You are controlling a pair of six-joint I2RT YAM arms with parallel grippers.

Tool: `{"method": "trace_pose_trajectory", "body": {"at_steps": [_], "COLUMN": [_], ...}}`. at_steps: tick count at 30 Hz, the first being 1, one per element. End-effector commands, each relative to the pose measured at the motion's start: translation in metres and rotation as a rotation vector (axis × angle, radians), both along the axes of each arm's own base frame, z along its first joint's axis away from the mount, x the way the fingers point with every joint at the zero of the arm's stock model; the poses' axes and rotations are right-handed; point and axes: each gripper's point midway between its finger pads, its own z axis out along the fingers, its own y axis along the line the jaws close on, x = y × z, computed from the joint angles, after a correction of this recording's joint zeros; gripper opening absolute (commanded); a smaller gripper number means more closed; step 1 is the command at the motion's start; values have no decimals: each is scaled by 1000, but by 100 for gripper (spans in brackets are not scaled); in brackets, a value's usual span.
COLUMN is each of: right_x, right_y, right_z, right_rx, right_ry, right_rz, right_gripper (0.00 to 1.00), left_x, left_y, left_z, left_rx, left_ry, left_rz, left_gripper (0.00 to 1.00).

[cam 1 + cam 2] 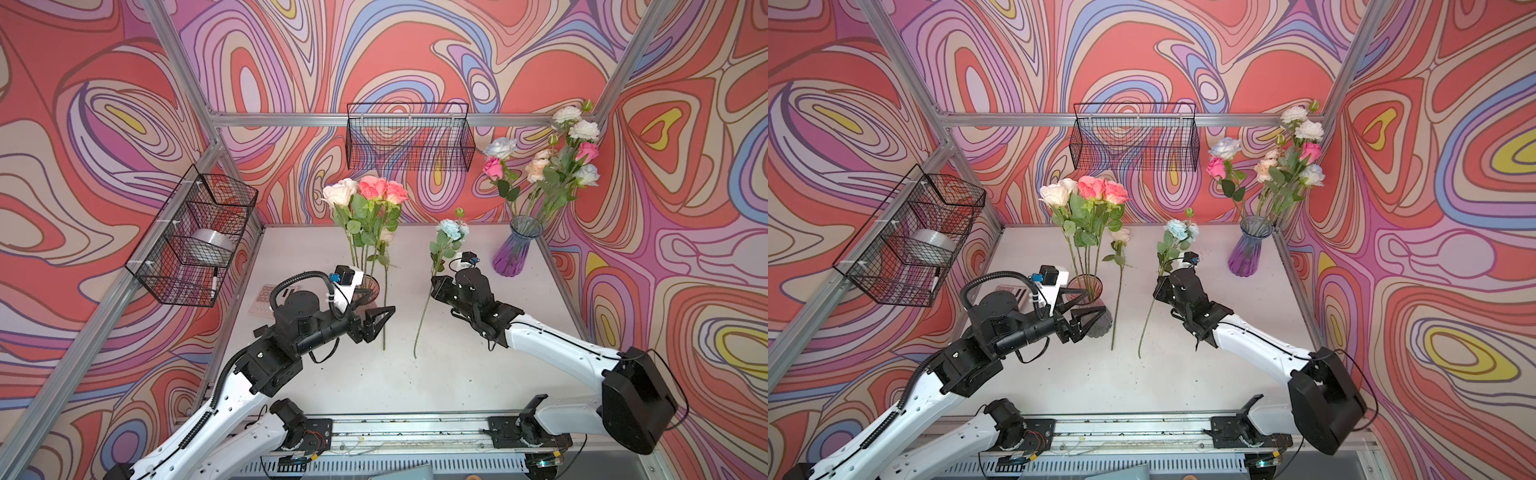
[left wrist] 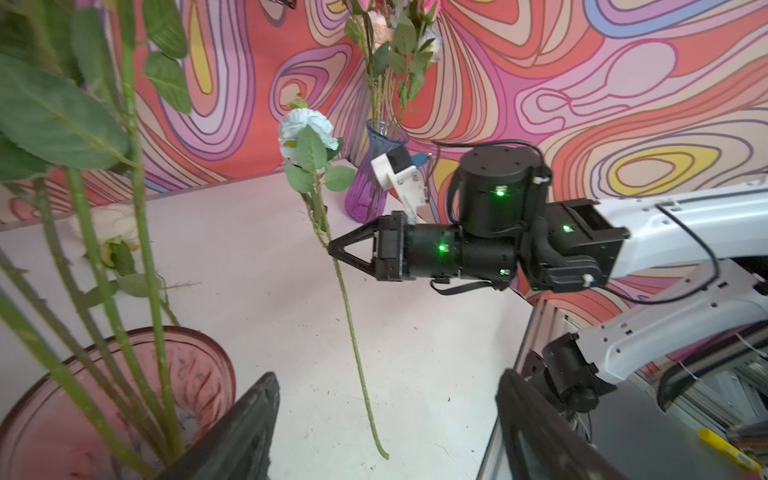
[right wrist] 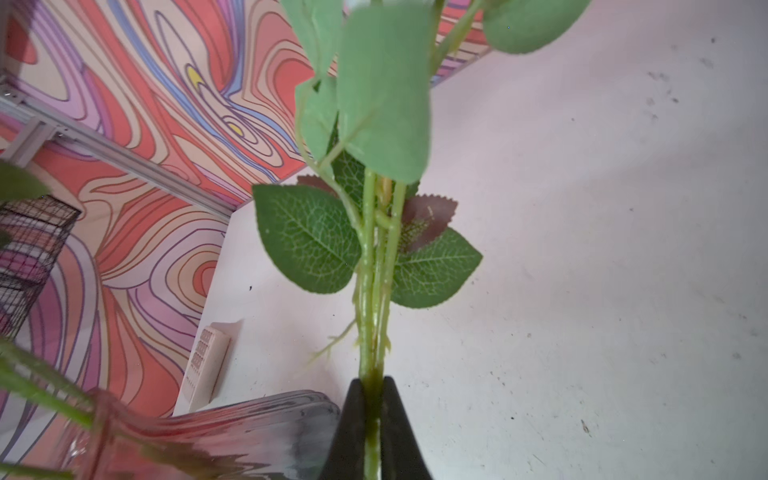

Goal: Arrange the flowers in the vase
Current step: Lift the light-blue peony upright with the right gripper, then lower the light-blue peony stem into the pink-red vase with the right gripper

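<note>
Room: swirl-print walls, white tabletop, a bit gritty.
Right gripper: clamped tight on the stem of the pale blue flower, just below its lowest leaves. The wrist view shows the stem pinched in the closed jaws.
Pale blue flower: lifted and tilted, bloom toward the back wall, long bare tail slanting down toward the front. Can't tell if the tip touches the tabletop.
Left gripper: jaws wide apart, nothing in them, parked just beside the pink vase.
Other flowers: coral and peach bunch standing in the pink vase. Mixed bunch in the purple vase at the back right. One peach flower lying flat on the tabletop between the pink vase and the held stem.
Handling (my read): light, top-heavy, thin springy stem that's likely to twist in a pinch. Bloom and leaves are soft and crush easily.
Grip point: bare stem under the leaves, never the head. For the one lying flat, mid-stem where it's leaf-free.
Watch: the long tail will wag, and it has to thread past stems already in a vase mouth.
</note>
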Motion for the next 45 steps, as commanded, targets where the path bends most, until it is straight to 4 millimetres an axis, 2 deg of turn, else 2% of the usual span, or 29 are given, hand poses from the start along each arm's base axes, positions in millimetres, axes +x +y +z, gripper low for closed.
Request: {"method": "trace_pose_trajectory", "body": {"at_steps": [1,3,7,10,14,18,26,28,32,40,45], "right_x": [-9,-16,-30,-39,-52,-60,-69,-65,-53,-35,-27], "right_y": [-4,-1,9,19,37,63,118,127,149,179,191], "right_z": [33,54,104,142,188,226,278,285,284,253,234], "right_rx": [-61,-69,-77,-83,-58,-32,10,15,18,32,7], "right_ry": [-136,-204,-362,-471,-612,-717,-861,-884,-879,-840,-827], "right_rz": [-9,3,33,58,98,146,223,222,231,249,254], "right_gripper": [0,0,0,0,0,0,0,0,0,0,0], "left_x": [14,20,30,29,20,12,14,15,17,18,19], "left_y": [26,44,99,144,186,200,197,195,190,189,188], "left_z": [-1,3,12,15,19,23,23,21,21,20,20], "left_rx": [34,34,7,-31,-91,-143,-137,-133,-128,-130,-133], "left_ry": [-42,-66,-105,-123,-151,-178,-172,-164,-158,-151,-149], "left_rz": [163,269,552,775,967,1016,1001,991,972,963,954], "left_gripper": [84,85,91,94,96,97,97,97,97,96,96]}}
